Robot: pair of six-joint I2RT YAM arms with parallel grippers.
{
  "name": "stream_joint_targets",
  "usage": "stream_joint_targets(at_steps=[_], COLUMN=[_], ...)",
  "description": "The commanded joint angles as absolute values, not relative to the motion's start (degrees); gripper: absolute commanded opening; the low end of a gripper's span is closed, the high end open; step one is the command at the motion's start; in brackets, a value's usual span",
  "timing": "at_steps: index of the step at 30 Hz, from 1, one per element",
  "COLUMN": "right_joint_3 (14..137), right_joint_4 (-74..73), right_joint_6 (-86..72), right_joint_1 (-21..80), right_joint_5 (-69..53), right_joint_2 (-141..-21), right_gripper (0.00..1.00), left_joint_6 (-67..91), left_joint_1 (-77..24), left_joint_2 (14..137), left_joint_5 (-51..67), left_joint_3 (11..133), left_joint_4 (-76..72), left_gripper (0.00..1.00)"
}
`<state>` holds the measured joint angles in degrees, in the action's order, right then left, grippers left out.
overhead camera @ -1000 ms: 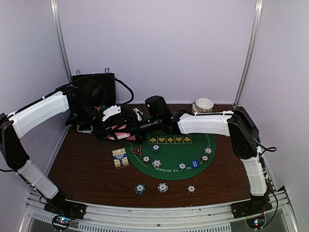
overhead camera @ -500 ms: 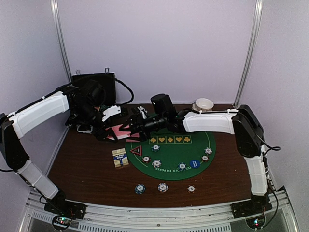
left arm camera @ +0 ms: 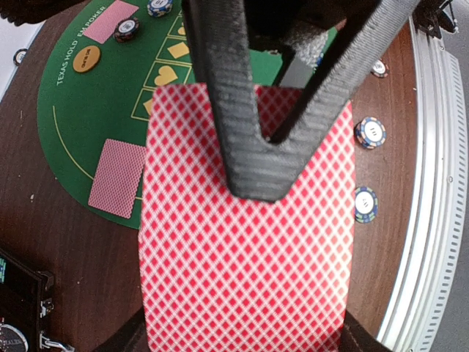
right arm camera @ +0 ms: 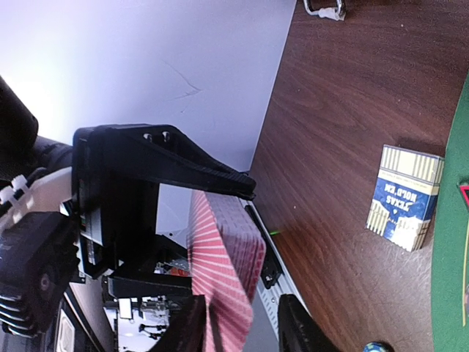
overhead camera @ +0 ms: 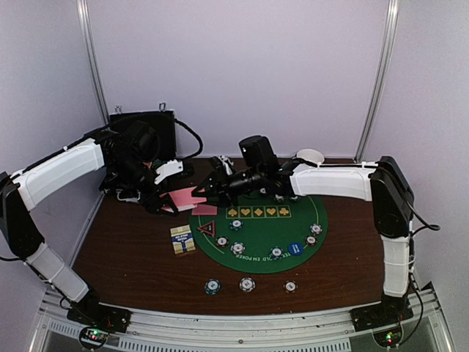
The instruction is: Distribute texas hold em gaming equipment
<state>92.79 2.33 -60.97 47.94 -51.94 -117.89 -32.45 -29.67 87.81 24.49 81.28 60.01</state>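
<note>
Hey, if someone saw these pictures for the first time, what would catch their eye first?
The fat deck of pink-backed cards, clamped in the left pincer above the far left of the table, with the right pincer stretched across to its edge. Next, the round green mat mid-table, dotted with chips.

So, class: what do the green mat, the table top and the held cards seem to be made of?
Mat: probably felt or cloth, matte green with printed yellow markings.
Table top: wood or wood-look laminate, dark brown with visible grain.
Cards: likely coated paper, thin, smooth, crisp red lattice print.
</note>
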Motion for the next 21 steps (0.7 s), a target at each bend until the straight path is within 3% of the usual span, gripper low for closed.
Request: stream_joint_targets(at_steps=[1,16,21], right_joint_3=[91.90,89.40,84.83], right_joint_4=[2.29,-0.19,2.74], right_joint_6=[-61.12,-60.71,-62.50], right_joint_1=[47.55,46.42,43.82], right_joint_5=[-51.29,-51.92,-52.58], right_joint_2=[-113.67,-109.07,-105.75], right_gripper=[0.32,0.01,0.00], left_joint_6=[-33.14,-33.28,-33.30], left_joint_1=[-29.44,-29.44,-29.44], left_joint_2=[86.29,86.57,86.77], left_joint_5=[25.63,25.20,24.95], left_joint_3=[81.65,81.65,81.99], left_joint_4=[58.27,58.27,58.32], left_gripper=[0.14,0.13,0.13])
